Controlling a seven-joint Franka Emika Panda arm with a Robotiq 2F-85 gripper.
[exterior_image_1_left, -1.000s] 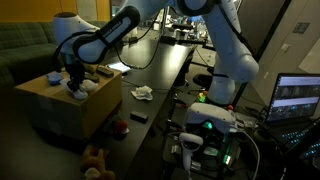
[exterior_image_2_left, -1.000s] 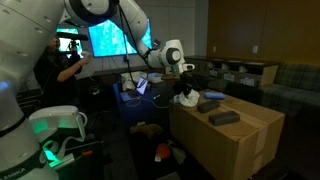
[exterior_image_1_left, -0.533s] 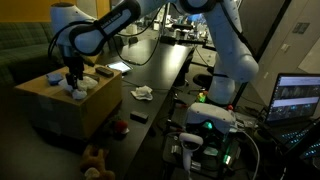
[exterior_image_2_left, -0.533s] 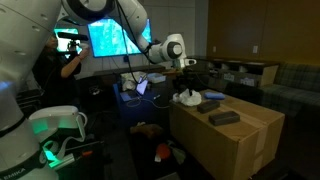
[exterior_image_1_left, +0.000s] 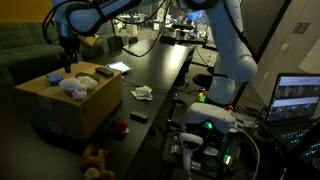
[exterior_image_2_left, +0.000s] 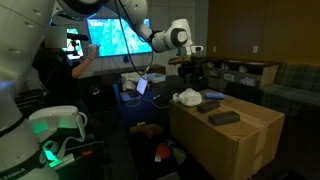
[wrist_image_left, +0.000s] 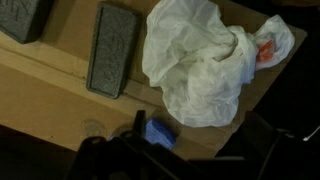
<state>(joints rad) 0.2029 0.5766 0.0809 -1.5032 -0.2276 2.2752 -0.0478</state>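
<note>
Gripper (exterior_image_2_left: 193, 74) hangs in the air with its jaws spread apart and nothing between them. It is also seen in an exterior view (exterior_image_1_left: 66, 62), clear of everything.

White crumpled plastic bag (wrist_image_left: 200, 65) lies directly below the jaws, well apart from them. It rests free on top of the brown cardboard box (exterior_image_2_left: 245, 140) near one corner, as both exterior views show (exterior_image_1_left: 73, 85) (exterior_image_2_left: 187, 97). An orange-red patch (wrist_image_left: 265, 52) shows through the bag on the side away from the blocks.

Two dark grey rectangular foam-like blocks lie flat on the same box top, off to one side of the jaws. The nearer block (wrist_image_left: 110, 50) is just beside the bag, not touching it. The farther block (wrist_image_left: 25, 18) lies beyond the nearer one.

A small blue object (wrist_image_left: 157, 133) sits close under the jaws at the box edge. What it is cannot be told.
</note>
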